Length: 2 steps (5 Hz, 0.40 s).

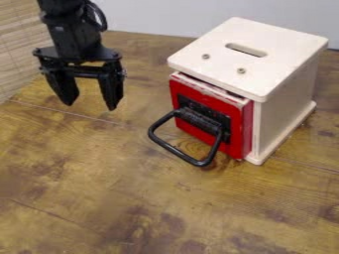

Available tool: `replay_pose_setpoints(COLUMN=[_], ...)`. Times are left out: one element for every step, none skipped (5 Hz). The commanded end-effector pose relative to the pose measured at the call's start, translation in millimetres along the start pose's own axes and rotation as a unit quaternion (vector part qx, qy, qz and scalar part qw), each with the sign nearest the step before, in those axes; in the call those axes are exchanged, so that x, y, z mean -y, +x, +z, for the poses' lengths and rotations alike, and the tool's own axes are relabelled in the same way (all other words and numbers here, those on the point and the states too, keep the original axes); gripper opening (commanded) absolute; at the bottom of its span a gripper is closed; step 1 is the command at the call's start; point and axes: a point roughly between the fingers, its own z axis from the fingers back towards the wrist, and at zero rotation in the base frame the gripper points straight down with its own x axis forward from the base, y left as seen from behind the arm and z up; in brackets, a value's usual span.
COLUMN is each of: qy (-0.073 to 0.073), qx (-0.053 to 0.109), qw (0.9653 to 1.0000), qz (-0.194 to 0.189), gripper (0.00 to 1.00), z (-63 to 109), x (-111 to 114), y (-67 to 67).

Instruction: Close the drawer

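"Check the gripper [89,91]. Open or pinched?"

"Wide, with a clear gap between the fingers and nothing held. Pointing down, over the wooden table [106,193]."

"Touching the wood?"

"Cannot tell from this angle."

"And the drawer [209,117]?"

"Well apart from the fingers, off to the picture's right. Red in front, with a dark slotted centre, and set in the cream-white box [276,99]."

"Shut flush?"

"No, apparently a little proud of the box; hard to tell by how much."

"Now find the black loop handle [185,146]."

"Sticking out from the red front, lower in the picture than the fingertips and nearer to the camera. Not touching the fingers."

"Anything on the fingers' other side?"

"Just a pale woven surface [16,50], beside and behind the fingers, at the picture's left edge."
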Motion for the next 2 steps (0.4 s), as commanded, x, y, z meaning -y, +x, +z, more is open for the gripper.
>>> replay_pose_setpoints(qy=[-0.004, -0.008], qx=[0.025, 0.023], qw=[0.9997, 0.9997], qz=[0.003, 0.001], gripper=[1.0, 1.0], z=[20.1, 21.7], x=[-2.1, -1.8], y=[0.6, -4.2])
